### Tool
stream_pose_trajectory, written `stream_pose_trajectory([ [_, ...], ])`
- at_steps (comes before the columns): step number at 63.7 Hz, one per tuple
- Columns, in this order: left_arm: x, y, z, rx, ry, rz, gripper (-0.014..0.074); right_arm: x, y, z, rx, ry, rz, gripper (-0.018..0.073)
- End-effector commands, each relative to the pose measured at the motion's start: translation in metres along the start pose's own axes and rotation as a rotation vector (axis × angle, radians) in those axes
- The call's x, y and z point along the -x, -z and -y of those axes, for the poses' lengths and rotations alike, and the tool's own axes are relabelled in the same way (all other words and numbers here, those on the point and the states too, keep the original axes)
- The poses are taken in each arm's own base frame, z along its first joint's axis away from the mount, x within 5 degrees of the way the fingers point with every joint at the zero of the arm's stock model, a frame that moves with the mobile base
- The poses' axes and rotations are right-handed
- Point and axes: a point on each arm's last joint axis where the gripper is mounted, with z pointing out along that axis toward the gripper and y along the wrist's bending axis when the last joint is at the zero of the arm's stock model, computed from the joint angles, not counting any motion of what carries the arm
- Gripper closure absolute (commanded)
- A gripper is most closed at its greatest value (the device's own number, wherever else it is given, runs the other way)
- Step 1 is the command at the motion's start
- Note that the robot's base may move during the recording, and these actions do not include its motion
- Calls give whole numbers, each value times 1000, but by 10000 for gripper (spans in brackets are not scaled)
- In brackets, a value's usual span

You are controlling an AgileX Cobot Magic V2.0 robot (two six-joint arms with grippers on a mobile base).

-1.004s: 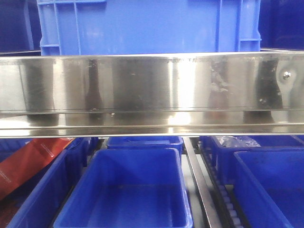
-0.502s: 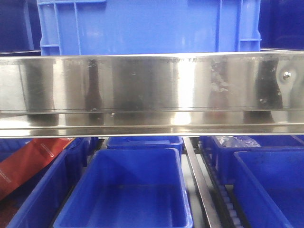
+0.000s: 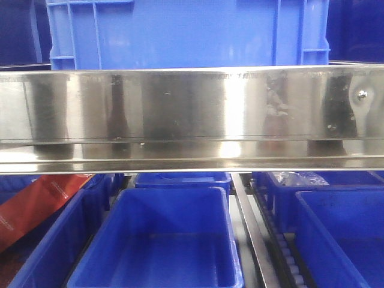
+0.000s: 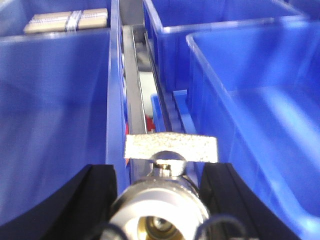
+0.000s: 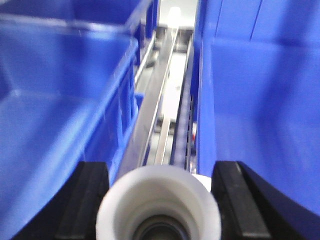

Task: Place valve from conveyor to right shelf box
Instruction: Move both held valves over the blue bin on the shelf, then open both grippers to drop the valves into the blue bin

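Observation:
In the left wrist view my left gripper (image 4: 160, 172) is shut on the valve (image 4: 159, 210), a silvery fitting with a pale round ring facing the camera and a rough flat lever (image 4: 171, 148) on top. It hangs above the gap between two blue shelf bins (image 4: 55, 100) (image 4: 260, 125). In the right wrist view my right gripper (image 5: 161, 167) holds a white round-mouthed part (image 5: 158, 200) between its black fingers (image 5: 92, 195), above a roller track (image 5: 165, 100) between blue bins. The conveyor is out of view. Neither gripper shows in the front view.
The front view shows a shiny steel shelf rail (image 3: 192, 114) with a blue crate (image 3: 186, 30) above it. Below it are blue bins (image 3: 162, 240) (image 3: 342, 234), a red package (image 3: 36, 204) at the left and a plastic bag (image 3: 297, 178). A tan strapped package (image 4: 67, 20) lies in a far bin.

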Motion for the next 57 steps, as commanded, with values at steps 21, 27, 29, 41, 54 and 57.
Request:
stream_pose_trajectory([
  [21,70,-39,78,-282,-122,203,708,59,-3,-74,226,83,294,713],
  [27,72,-68,108,-358,-145,185,708,58,-27,-91,273,92,265,713],
  [29,69,-81,117,-375,-150,167,708,56,-38,-95,284,95,247,713],
  [41,42,-147,154,-419,-196,40,708,34,-99,-114,315,98,134,713],
  [54,13,-191,164,-419,-219,-94,708,10,-144,-118,315,97,28,713],
  [57,8,-197,165,-418,-226,-120,708,5,-152,-119,315,98,8,706],
])
